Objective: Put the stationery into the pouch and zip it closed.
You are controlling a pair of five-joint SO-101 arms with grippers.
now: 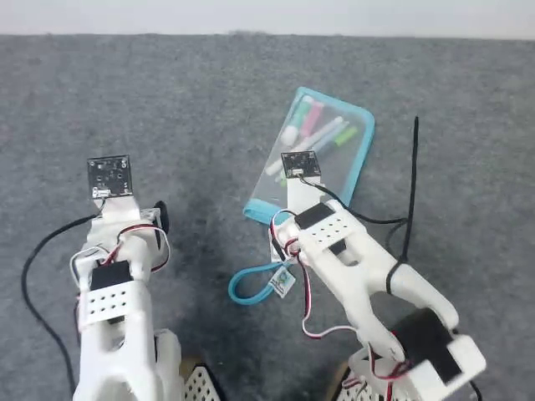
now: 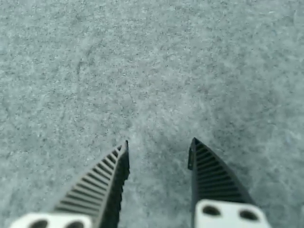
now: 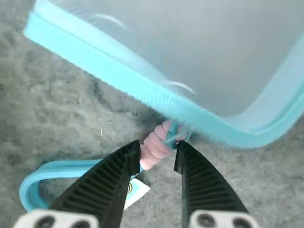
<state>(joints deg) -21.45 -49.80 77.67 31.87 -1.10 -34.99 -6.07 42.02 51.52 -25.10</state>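
Grippers number two, one on each arm, and the bench (image 1: 167,100) carries one pouch (image 1: 364,142), one looped strap (image 1: 245,290), one small tag (image 1: 282,281) and two black cables (image 1: 411,192). The pouch is clear with a teal edge and lies flat towards the far side of the bench, ahead of the right arm. Inside it are pens (image 1: 313,125) lying side by side, at least four, with green, pink and white parts. They overlap, so the exact count is hard to make out. From the high view the right arm's wrist camera covers the near end of the pouch and both grippers are hidden under their arms. Whether the zip is fully closed cannot be told. The teal strap lies on the bench just beside the near corner of the pouch, with the tag on it. In the right wrist view the right gripper (image 3: 159,145) sits at that corner of the pouch (image 3: 142,90), its jaws drawn in narrowly on a small pink pull (image 3: 153,148) that hangs from the teal edge, with the strap (image 3: 38,178) and tag (image 3: 136,191) partly hidden behind one finger. The left gripper (image 2: 160,142) is well apart from the pouch over bare grey bench (image 2: 142,71), jaws part open and holding nothing.
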